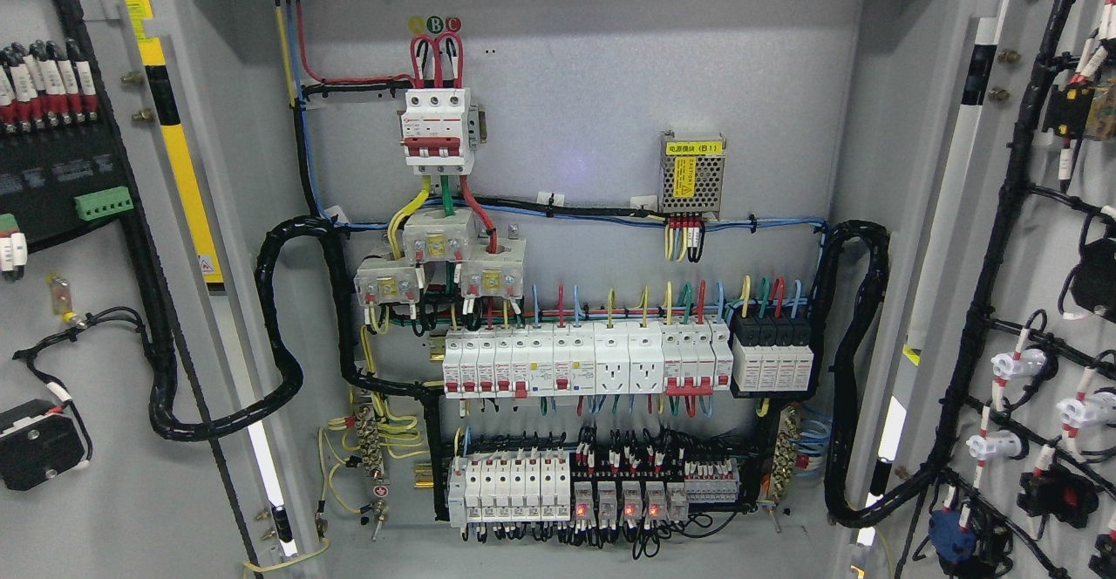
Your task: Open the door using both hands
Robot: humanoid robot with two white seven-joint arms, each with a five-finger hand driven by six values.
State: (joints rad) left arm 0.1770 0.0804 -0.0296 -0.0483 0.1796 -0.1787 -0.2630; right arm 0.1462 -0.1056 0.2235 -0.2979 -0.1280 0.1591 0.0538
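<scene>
- Fingers: neither robot hand appeared in the head view, so their state could not be told.
- Left door (pixel 78 300): swung wide open at the picture's left, its outer edge cut off; inner face carried a black terminal block, a green connector (pixel 103 203) and a black cable loom.
- Right door (pixel 1037 317): swung open at the picture's right, also cut off; wiring and white and black component backs showed, their markings too small to read.
- Cabinet back panel (pixel 575 64): fully exposed between the doors.
- Main breaker (pixel 436 130): upper left, below round stickers lettered B and C; the first sticker was partly hidden.
- Power supply (pixel 691 176): yellow label, print mostly illegible, ending "(B1)".
- Breaker row (pixel 584 361): mid-panel; lettering unreadable.
- Relay row (pixel 619 500): bottom, red lamps lit.
</scene>
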